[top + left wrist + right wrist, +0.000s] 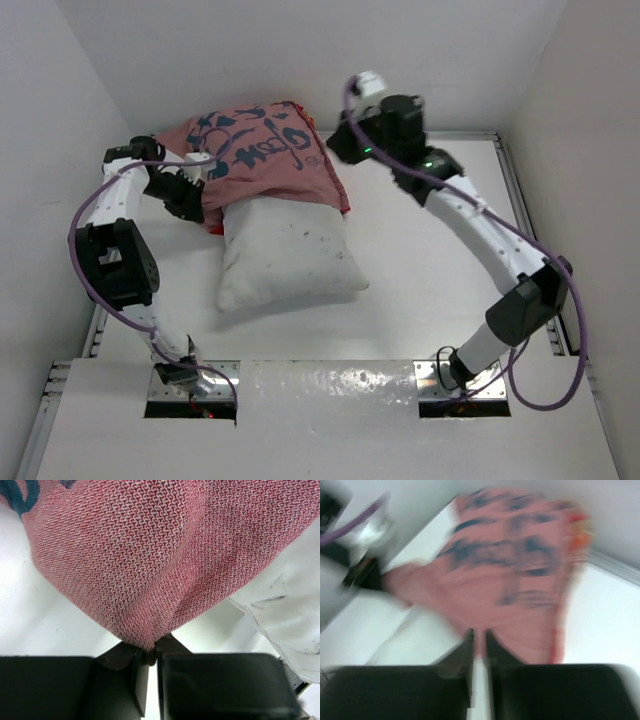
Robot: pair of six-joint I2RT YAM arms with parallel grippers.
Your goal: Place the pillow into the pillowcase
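Note:
The white pillow (pixel 285 255) lies on the table with its near end towards the arms. The pillowcase (pixel 262 150), faded pink side out with dark blue print, is draped over the pillow's far end. My left gripper (pixel 203 195) is shut on the pillowcase's left edge; in the left wrist view the red weave (pixel 160 555) is pinched between the jaws of the left gripper (pixel 151 652), with the pillow (pixel 292 615) at the right. My right gripper (pixel 338 145) is in the air, clear of the pillowcase's right edge. The right wrist view is blurred, showing the right gripper (pixel 478 639) nearly closed with the pink cloth (pixel 515 580) beyond its tips.
White walls enclose the table at the back (pixel 300 60), left and right. A metal rail (pixel 520 200) runs along the right edge. The arm bases (pixel 185 375) sit at the near edge, with purple cables (pixel 575 320) looping beside each arm.

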